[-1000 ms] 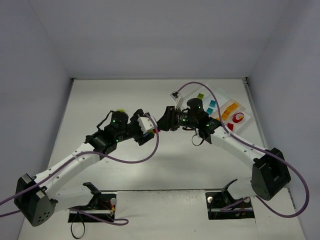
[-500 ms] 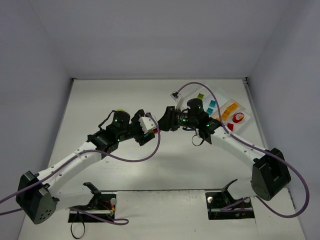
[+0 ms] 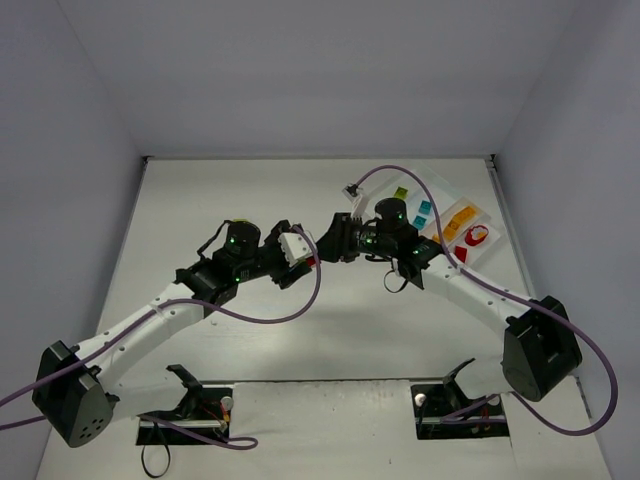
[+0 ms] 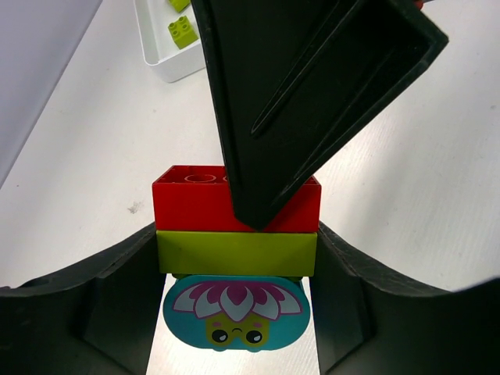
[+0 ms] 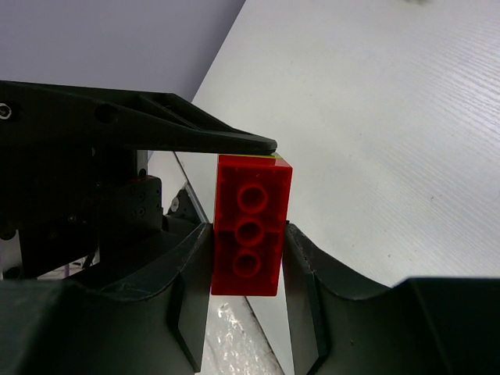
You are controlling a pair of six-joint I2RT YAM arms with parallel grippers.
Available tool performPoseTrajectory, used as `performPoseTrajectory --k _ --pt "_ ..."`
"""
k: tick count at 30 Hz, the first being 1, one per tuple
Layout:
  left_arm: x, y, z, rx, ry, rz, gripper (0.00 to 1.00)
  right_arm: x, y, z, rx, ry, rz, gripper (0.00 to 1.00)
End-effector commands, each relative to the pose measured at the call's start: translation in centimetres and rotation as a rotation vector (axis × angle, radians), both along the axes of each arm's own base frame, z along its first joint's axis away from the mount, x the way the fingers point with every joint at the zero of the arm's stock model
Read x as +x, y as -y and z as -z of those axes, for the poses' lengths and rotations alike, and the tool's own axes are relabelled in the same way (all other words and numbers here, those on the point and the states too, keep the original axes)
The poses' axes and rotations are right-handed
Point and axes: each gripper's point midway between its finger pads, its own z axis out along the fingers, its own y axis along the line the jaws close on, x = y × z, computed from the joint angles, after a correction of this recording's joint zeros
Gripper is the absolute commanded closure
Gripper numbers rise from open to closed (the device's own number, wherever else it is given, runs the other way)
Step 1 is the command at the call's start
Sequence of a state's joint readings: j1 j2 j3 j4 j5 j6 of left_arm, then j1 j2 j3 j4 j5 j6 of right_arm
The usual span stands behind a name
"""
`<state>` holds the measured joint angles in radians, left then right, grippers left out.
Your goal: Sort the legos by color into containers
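Note:
Both grippers meet above the table's middle on one stack of legos. In the left wrist view, my left gripper is shut on the lime green brick. A red brick sits on its far side and a teal flower-printed piece on its near side. In the right wrist view, my right gripper is shut on the red brick. In the top view the left gripper and the right gripper nearly touch. The white tray lies at the back right and holds green, teal, orange and red pieces.
A corner of the white tray with lime green bricks shows at the top of the left wrist view. The right gripper's black finger fills the upper part of that view. Grey walls enclose the table on three sides.
The left arm has shifted slightly. The left gripper has just closed on the brick stack in the middle, and the right gripper stays closed on it.

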<state>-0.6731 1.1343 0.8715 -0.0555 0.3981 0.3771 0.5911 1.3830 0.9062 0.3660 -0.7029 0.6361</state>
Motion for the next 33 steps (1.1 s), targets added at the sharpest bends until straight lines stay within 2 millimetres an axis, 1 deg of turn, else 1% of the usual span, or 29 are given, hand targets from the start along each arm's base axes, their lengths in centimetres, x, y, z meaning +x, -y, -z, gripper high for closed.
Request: performPoseTrajectory --k 1,2,3,5,6,7,8,9,12,13,15,16,18,19,20,21,22,23,25,26,28,29,31,32,33 --pt "0.7 1.0 -3.2 -0.074 0.064 0.019 0.9 0.7 0.9 -3.3 0.05 0.108 0.02 1.0" --pt "0.7 1.0 -3.2 -0.072 0.061 0.021 0.92 0.9 1.2 -3.4 0.047 0.113 0.026 1.0" --pt "0.8 1.1 -3.1 -0.072 0.059 0.02 0.95 1.7 2.1 -3.7 0.045 0.119 0.053 1.0" --pt "0.9 1.2 -3.2 -0.072 0.059 0.019 0.96 2.3 3.6 -4.0 0.036 0.128 0.088 1.0" --pt "1.0 1.2 -3.1 -0.07 0.057 0.019 0.97 3.3 5.1 -4.2 0.035 0.131 0.124 1.0" --pt "0.7 1.0 -2.5 -0.049 0.031 0.02 0.97 3.5 6.1 -4.7 0.035 0.139 0.145 1.0" --pt "0.7 1.0 -2.4 -0.048 0.027 0.02 0.97 4.0 7.0 -4.7 0.027 0.139 0.169 1.0" --pt "0.7 1.1 -2.3 -0.047 0.024 0.019 0.97 4.9 8.9 -5.0 0.004 0.154 0.223 1.0" --pt "0.8 1.0 -2.3 -0.046 0.023 0.014 0.97 6.2 12.1 -4.7 -0.051 0.164 0.312 1.0" --pt "0.8 1.0 -2.4 -0.046 0.024 0.011 0.97 7.1 13.9 -4.6 -0.062 0.162 0.363 1.0" --pt "0.9 0.9 -2.4 -0.046 0.021 0.002 0.97 7.7 16.2 -3.6 -0.117 0.147 0.419 1.0" --pt "1.0 0.8 -2.4 -0.045 0.023 -0.007 0.97 9.2 19.1 -3.0 -0.173 0.143 0.536 1.0" --pt "1.2 0.7 -2.5 -0.048 0.022 -0.021 0.97 10.1 22.6 -1.5 -0.288 0.113 0.656 1.0" --pt "1.3 0.6 -2.6 -0.05 0.021 -0.03 0.97 11.0 26.1 -0.6 -0.379 0.092 0.805 1.0" --pt "1.3 0.6 -2.8 -0.053 0.023 -0.036 0.97 11.1 28.1 0.3 -0.436 0.062 0.876 1.0" --pt "1.4 0.5 -2.9 -0.054 0.024 -0.039 0.97 11.4 30.2 0.6 -0.481 0.051 0.949 1.0" --pt "1.5 0.4 -3.0 -0.054 0.027 -0.049 0.97 11.5 33.2 1.1 -0.547 0.033 1.066 1.0" --pt "1.6 0.3 -3.1 -0.055 0.026 -0.057 0.97 11.7 34.5 1.9 -0.58 0.008 1.109 1.0" --pt "1.7 0.2 -3.3 -0.06 0.032 -0.066 0.97 12.0 36.5 2.6 -0.623 -0.021 1.173 1.0" --pt "1.7 0.2 -3.5 -0.064 0.035 -0.07 0.97 12.1 37.8 3.9 -0.662 -0.065 1.206 0.99" --pt "1.7 0.1 -3.7 -0.07 0.039 -0.074 0.96 12.2 39.4 4.9 -0.717 -0.094 1.257 0.96" --pt "1.6 0.1 -3.7 -0.072 0.039 -0.075 0.96 12.3 40.3 6.3 -0.744 -0.135 1.267 0.95" --pt "1.7 0.1 -3.8 -0.07 0.043 -0.076 0.96 12.3 41.3 7.5 -0.762 -0.179 1.287 0.95" --pt "1.7 -0.1 -3.9 -0.072 0.046 -0.079 0.97 12.3 41.7 8.7 -0.781 -0.214 1.291 0.95" --pt "1.7 -0.1 -4.0 -0.074 0.049 -0.079 0.96 12.2 42.3 9.2 -0.784 -0.233 1.3 0.93"
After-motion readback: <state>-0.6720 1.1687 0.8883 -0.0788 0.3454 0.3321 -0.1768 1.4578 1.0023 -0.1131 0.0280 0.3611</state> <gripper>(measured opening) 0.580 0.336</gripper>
